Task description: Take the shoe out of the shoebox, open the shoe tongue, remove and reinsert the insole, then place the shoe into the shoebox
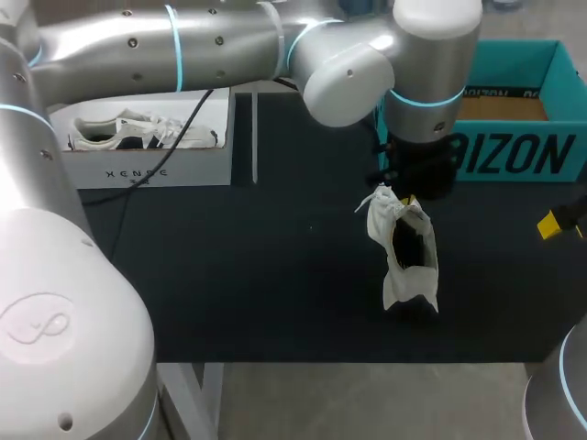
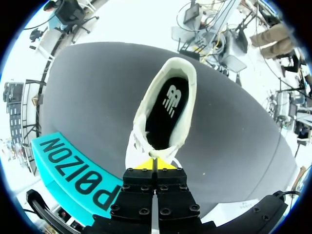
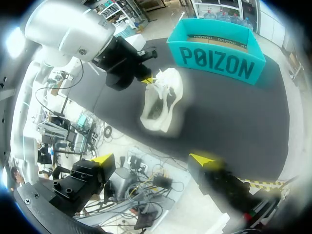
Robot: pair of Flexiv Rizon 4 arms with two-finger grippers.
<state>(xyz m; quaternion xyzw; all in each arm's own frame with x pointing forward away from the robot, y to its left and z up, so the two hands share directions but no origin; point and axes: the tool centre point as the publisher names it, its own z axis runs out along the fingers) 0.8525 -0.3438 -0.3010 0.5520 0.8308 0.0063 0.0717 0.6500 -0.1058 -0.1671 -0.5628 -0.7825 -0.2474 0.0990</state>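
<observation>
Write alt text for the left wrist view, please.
The left hand pinches the tongue end of a white shoe, whose opening shows a dark insole. The dark table lies beyond it, with a teal box beside the hand.

Black matte table [image 1: 229, 275], pale leg [image 1: 204, 394] under its front edge.

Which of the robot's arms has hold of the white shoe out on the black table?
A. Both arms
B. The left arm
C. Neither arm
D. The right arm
B. The left arm's fingers are closed together, pinching the white shoe at its tongue end, while the right arm's fingers stand wide open, well apart from the shoe.
</observation>
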